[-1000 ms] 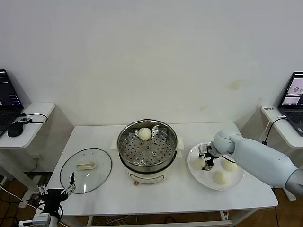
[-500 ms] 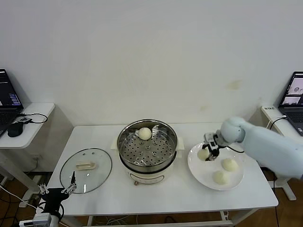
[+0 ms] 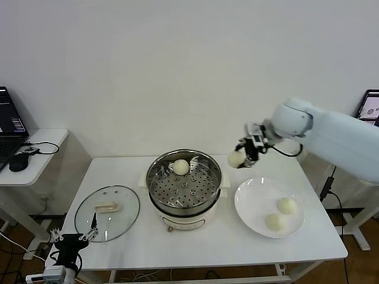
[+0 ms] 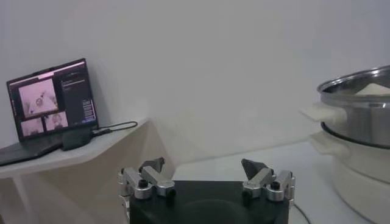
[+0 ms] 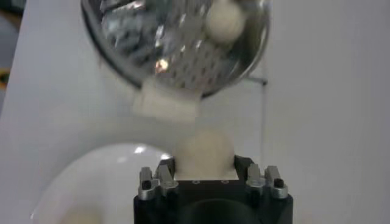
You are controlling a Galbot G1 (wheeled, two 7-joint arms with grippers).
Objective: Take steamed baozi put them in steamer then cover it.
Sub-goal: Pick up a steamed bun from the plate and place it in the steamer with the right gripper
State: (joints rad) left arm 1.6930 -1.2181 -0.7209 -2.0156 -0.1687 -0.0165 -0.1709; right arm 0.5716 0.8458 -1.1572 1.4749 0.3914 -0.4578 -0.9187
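Note:
My right gripper point(image 3: 241, 155) is shut on a cream-white baozi point(image 3: 236, 158) and holds it in the air between the steamer point(image 3: 184, 186) and the white plate point(image 3: 254, 208). In the right wrist view the baozi point(image 5: 205, 153) sits between the fingers point(image 5: 166, 167). One baozi point(image 3: 181, 167) lies at the back of the steamer's perforated tray. Two baozi point(image 3: 287, 205) point(image 3: 275, 221) lie on the plate. The glass cover point(image 3: 107, 212) lies flat on the table left of the steamer. My left gripper point(image 3: 72, 239) is open and parked above the table's front left corner.
A side table point(image 3: 32, 155) at the left holds a laptop and a mouse. Another laptop point(image 3: 368, 108) stands at the far right. The steamer's rim point(image 4: 359, 80) shows in the left wrist view.
My right gripper closed on a baozi on the plate, lifted it and carried it up and left toward the steamer. The left arm has not moved.

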